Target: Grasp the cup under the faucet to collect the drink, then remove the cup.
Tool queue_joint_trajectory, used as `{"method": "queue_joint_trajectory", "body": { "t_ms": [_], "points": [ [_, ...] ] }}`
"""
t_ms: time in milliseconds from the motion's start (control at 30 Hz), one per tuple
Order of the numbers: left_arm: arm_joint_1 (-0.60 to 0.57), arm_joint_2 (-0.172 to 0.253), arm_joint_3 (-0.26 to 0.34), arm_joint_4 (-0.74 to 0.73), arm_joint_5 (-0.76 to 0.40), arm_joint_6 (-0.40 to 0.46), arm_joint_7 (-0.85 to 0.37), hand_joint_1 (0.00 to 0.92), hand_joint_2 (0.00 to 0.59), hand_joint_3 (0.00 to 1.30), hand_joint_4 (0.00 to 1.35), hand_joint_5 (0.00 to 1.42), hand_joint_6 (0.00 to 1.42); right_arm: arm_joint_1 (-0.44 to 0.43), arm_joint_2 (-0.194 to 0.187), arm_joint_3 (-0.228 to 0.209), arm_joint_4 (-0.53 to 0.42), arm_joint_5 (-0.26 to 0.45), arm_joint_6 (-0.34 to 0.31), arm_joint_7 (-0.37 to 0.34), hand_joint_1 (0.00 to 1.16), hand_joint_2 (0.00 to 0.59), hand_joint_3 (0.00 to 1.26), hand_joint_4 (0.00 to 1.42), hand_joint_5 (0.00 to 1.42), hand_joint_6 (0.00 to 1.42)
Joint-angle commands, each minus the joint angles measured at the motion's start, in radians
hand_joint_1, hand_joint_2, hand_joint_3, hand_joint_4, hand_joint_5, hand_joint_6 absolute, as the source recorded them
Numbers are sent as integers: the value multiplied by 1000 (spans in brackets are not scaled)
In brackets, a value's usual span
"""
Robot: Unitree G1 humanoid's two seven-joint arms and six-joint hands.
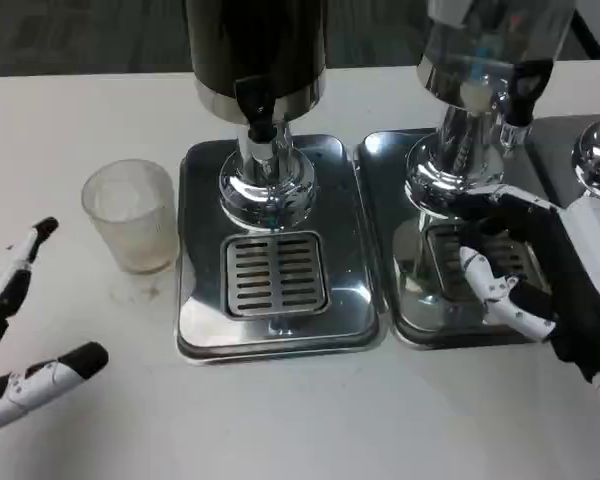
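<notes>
A frosted clear plastic cup (130,215) stands upright on the white table, just left of the left drip tray (205,320). The dark dispenser's black faucet (257,110) hangs over that tray's grate (275,273), which is bare. My left hand (2,295) is at the lower left edge, open, with its fingers and thumb apart, a clear gap away from the cup. My right hand (540,275) hovers over the right drip tray (410,325), its thumb and fingers spread over the grate, and I see nothing held in it.
A second dispenser (475,90) with a chrome base stands on the right tray, and part of a third (595,150) shows at the far right. White table surface runs along the front edge.
</notes>
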Motion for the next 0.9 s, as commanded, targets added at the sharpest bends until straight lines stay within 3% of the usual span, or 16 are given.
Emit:
{"method": "queue_joint_trajectory", "body": {
  "t_ms": [33,467,900],
  "points": [
    [-79,19,3,92,-4,-22,3,0,0,0,0,0,83,16,19,11,-27,-19,15,-10,437,475,419,388,421,420],
    [-370,19,-75,395,56,-30,46,0,0,0,0,1,112,1,63,51,-12,-48,7,-27,437,475,419,398,430,427],
    [-531,19,-158,637,63,-25,70,0,0,0,0,21,134,-49,93,90,30,-50,-1,-44,437,475,419,412,441,443]
  ]
}}
